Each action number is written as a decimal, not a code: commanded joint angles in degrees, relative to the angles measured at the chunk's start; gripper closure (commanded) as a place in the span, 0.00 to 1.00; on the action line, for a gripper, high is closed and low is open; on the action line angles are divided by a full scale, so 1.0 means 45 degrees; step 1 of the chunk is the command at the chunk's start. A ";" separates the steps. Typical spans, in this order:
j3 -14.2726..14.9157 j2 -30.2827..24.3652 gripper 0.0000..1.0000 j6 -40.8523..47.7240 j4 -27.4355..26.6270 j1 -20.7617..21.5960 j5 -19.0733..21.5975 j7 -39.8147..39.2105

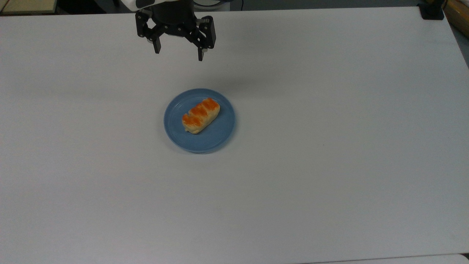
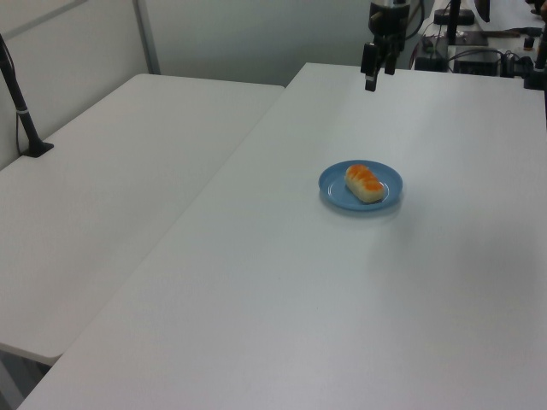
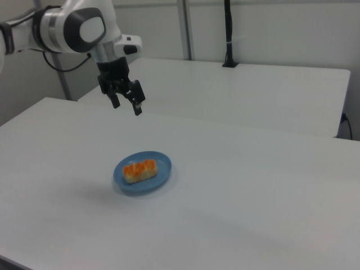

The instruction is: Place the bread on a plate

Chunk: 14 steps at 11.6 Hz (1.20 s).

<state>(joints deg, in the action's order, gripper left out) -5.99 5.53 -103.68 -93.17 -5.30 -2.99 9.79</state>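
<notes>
One bread (image 1: 201, 115) on one plate (image 1: 220, 137); gripper (image 1: 178, 54) empty, fingers apart.

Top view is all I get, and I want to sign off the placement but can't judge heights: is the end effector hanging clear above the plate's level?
Observer: Yes. In the right view the end effector hangs well above the table, up and toward the right view's left of the plate, touching nothing.
Operator: Does the bread sit flat, or is it leaning on the rim?
Observer: From the side, the bread lies flat inside the plate with its glazed top up, not propped on the rim.
</notes>
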 commanded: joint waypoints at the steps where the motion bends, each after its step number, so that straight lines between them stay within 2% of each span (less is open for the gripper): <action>1: 0.0762 -0.0370 0.00 0.0326 -0.0213 0.0747 0.0312 -0.0710; 3: 0.1133 -0.0544 0.00 0.0732 -0.0155 0.0748 0.0797 -0.1234; 5: 0.1350 -0.0605 0.00 0.1048 -0.0135 0.0807 0.0840 -0.1434; 14: 0.1233 -0.0605 0.00 0.1068 -0.0154 0.0924 0.0820 -0.0945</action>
